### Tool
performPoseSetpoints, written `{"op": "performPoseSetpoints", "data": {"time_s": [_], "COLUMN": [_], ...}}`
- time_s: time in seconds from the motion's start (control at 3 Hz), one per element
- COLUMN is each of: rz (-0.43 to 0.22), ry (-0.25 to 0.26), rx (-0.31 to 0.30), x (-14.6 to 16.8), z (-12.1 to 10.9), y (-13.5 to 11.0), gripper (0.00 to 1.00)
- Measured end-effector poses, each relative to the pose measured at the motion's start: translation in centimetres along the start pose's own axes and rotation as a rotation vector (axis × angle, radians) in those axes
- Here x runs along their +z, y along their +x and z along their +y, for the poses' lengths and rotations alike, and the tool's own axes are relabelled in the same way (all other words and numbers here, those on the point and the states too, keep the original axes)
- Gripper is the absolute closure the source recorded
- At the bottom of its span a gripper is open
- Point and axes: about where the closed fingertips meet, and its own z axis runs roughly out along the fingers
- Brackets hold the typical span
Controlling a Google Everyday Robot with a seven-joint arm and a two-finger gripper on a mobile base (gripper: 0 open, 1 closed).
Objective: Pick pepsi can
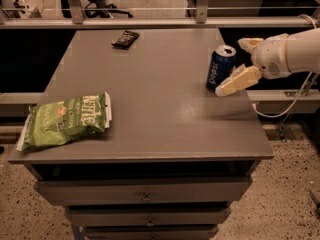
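The pepsi can (219,68), dark blue with white lettering and a silver top, stands upright near the right edge of the grey table (150,99). My gripper (233,67) comes in from the right on a white arm and sits right beside the can. It is open: one cream finger (239,81) reaches along the can's front right side, and the other finger (248,43) lies behind it. The can is not held.
A green chip bag (65,120) lies at the table's front left. A small dark wrapper (125,38) lies at the back middle. A metal rail (150,22) runs behind the table, drawers sit below it, and a cable hangs at the right.
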Motion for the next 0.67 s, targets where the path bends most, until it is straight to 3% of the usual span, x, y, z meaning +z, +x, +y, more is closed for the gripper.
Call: {"op": "performPoseSetpoints", "data": {"time_s": [0.33,0.67], "rz": [-0.078,-0.130], "ry": [-0.003,-0.038], "rx": [0.038,0.116], "x": [2.5,4.1], "z": [-1.0,-1.2], "y": [0.0,0.3], "gripper": [0.00,0.18]}}
